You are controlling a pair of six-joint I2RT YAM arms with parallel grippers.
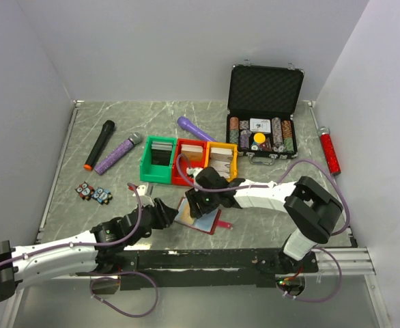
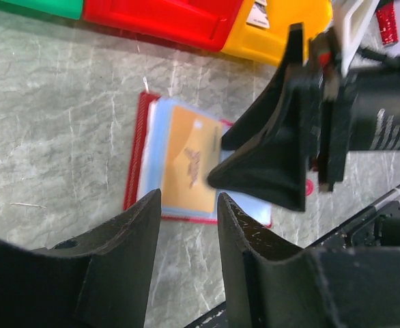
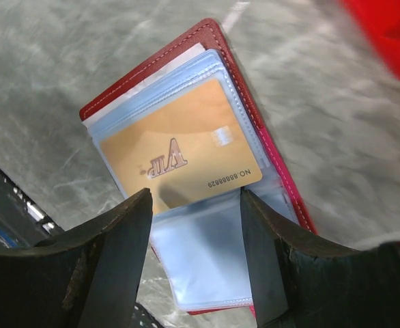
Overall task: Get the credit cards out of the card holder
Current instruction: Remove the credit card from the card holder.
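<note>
While poising right gripper [image 3: 194,205] open over gold card [image 3: 186,154], risking dragging unpinned card holder [image 3: 207,266]; holding left gripper [image 2: 188,198] part-open, empty.

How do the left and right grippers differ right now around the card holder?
The right gripper hangs directly over the open card holder, jaws above the gold card; the left gripper sits beside the holder, at its edge. The right gripper's jaws look wider apart than the left gripper's. Both are open and hold nothing.
</note>
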